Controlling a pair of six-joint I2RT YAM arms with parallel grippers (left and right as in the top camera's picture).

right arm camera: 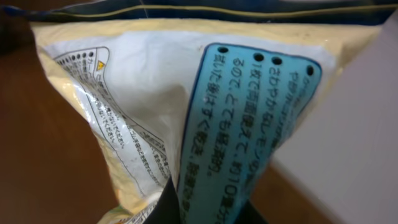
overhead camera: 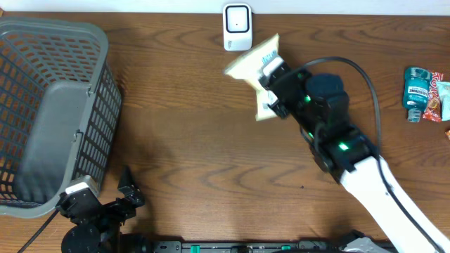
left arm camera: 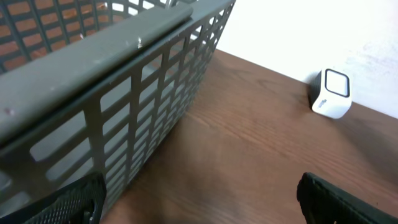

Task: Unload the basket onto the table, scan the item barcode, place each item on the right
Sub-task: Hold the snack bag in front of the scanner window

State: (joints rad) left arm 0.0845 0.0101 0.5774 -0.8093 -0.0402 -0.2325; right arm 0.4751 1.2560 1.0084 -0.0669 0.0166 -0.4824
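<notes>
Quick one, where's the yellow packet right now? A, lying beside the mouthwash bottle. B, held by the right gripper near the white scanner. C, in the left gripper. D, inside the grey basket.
B: the right gripper is shut on the yellow packet, holding it close to the white scanner.

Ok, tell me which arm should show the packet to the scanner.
The right arm: its jaws are shut on the yellow packet, held close beside the white scanner. The left arm sits by the basket, jaws open and empty, far from both.
</notes>
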